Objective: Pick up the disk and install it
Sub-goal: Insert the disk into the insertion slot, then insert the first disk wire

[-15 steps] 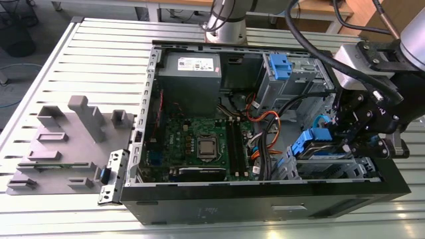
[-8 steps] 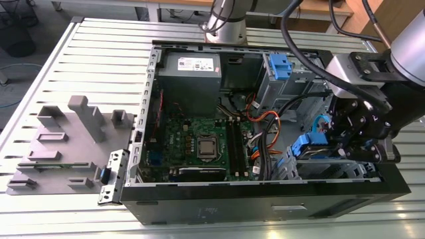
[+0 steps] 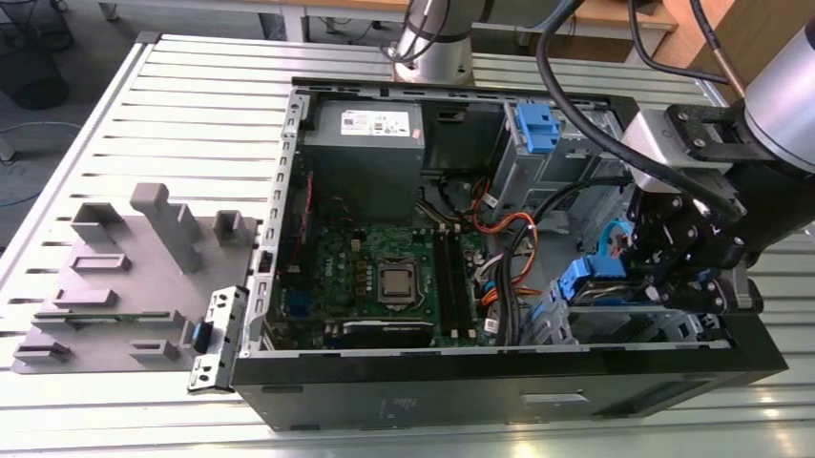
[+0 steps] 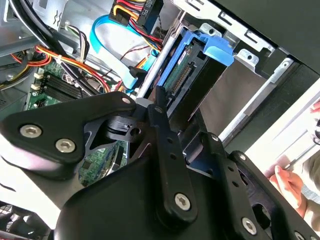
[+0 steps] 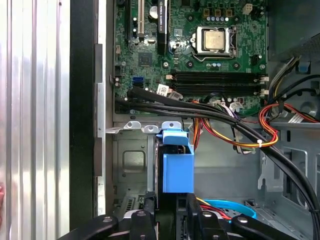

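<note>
In the exterior view the gripper [image 3: 650, 262] reaches into the open case [image 3: 382, 382] at the exterior view's right, clenched on the disk [image 3: 589, 279] at the drive cage [image 3: 624, 324], with cables [image 3: 510, 250] crowding beside. The second wrist view adds a hand [image 4: 289, 181] outside the case. The first wrist view shows the motherboard [image 5: 200, 60] beyond.

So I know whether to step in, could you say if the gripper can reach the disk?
Likely yes: the gripper seems closed on the disk at the drive bay, with nothing between.
</note>
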{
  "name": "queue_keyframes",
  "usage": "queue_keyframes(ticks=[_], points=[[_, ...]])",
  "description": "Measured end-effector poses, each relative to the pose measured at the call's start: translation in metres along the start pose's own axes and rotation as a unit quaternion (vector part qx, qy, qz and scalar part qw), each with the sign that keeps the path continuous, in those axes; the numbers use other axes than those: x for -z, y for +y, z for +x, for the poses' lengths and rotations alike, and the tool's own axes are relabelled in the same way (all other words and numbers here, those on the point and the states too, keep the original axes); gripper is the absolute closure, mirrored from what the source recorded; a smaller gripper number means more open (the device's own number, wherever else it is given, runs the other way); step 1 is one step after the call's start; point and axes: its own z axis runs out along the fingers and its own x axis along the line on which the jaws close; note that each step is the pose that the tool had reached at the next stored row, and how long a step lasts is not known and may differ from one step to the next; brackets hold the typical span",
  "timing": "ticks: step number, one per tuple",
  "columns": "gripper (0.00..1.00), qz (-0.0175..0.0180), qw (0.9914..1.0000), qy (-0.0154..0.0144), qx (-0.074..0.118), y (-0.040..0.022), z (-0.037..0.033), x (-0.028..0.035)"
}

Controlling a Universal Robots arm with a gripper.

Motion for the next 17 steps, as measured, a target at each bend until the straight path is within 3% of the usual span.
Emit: queue_keyframes(ticks=[1,2,9,17], points=[[0.65,0.0,1.0,0.0,0.0,0.0,0.0,0.0],[0.58,0.0,1.0,0.0,0.0,0.0,0.0,0.0],[0.58,0.0,1.0,-0.0001,0.0,0.0,0.0,-0.0001],[0.58,0.0,1.0,-0.0001,0.0,0.0,-0.0002,0.0065]])
